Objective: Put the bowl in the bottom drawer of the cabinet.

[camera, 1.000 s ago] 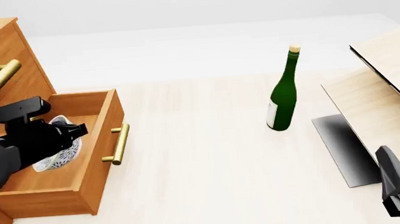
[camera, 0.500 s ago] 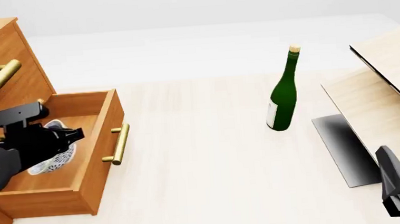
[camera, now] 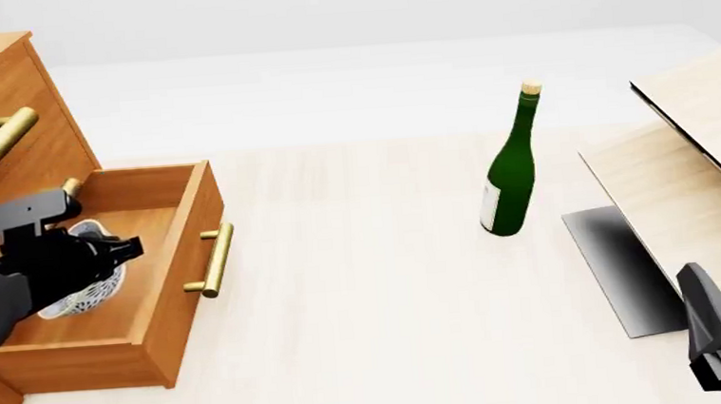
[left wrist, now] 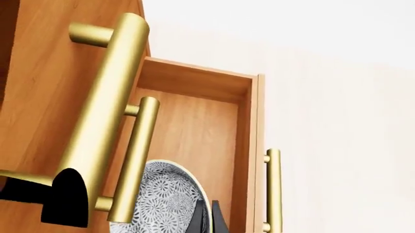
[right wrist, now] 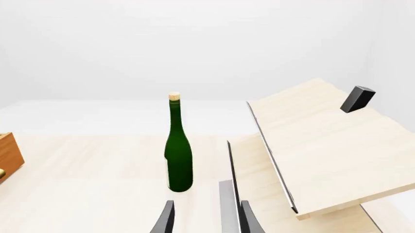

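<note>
At the left of the front frame the left claw point(camera: 120, 249) grips the bowl point(camera: 81, 288) inside the open bottom drawer point(camera: 166, 316), directly beneath it; the right claw point(right wrist: 202, 216), narrowly parted, idles far away.

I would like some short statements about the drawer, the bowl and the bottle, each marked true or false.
1. The bottom drawer is pulled open. True.
2. The bowl is standing on the table beside the green bottle. False: it is inside the open drawer, at the left gripper.
3. The bottle stands upright. True.
4. The right gripper is holding the bottle. False: it is apart from the bottle, with nothing between its fingers.
</note>
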